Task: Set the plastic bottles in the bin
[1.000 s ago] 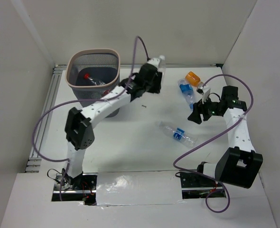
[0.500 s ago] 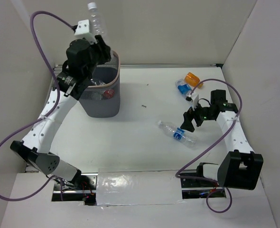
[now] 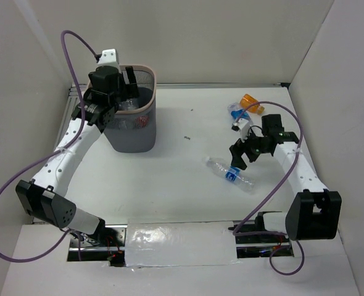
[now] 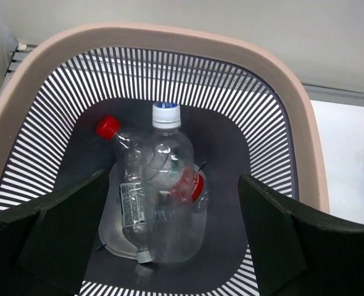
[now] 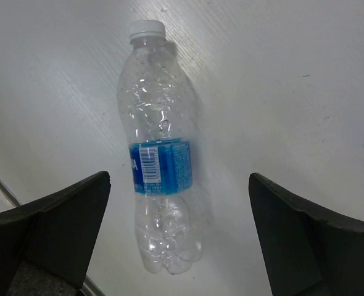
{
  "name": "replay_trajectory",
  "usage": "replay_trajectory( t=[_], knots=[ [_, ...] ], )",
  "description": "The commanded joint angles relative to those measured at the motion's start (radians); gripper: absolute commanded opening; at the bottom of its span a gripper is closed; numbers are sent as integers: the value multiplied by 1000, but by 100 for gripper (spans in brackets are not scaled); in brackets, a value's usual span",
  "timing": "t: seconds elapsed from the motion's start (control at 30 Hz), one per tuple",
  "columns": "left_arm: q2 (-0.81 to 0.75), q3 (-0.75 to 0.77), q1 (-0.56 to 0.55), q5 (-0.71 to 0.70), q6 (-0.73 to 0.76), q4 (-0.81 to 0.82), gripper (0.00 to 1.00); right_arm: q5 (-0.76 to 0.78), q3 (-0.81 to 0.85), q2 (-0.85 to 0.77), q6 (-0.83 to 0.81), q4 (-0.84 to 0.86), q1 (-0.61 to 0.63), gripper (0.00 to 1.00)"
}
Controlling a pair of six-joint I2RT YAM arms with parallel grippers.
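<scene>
Left pincer (image 3: 128, 86), top view: spread and empty, above the mouth of the bin (image 3: 147, 110).
Right pincer (image 3: 236, 157), top view: spread, over a blue-labelled bottle (image 3: 231, 174) lying on the table (image 3: 182, 191).
Left wrist view: fingers wide apart; a red-capped bottle (image 4: 129, 203) and a white-capped bottle (image 4: 166, 151) lie on the bin floor.
Right wrist view: fingers apart on either side of the blue-labelled bottle, not touching it.
</scene>
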Motion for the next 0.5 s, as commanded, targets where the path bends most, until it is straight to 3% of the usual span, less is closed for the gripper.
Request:
replay_trajectory(
  t=[0.0,0.23,0.37,0.47],
  knots=[
    [-60,42,7,16,30,55,98,101,-29,29,14,83,28,100],
    [-155,74,-53,159,75,44,97,108,-54,69,-30,85,52,100],
    [-264,-82,-110,450,102,125,96,69,-74,78,-68,52,100,100],
    [-324,-194,-191,509,102,176,96,113,-115,101,-69,94,125,100]
  ],
)
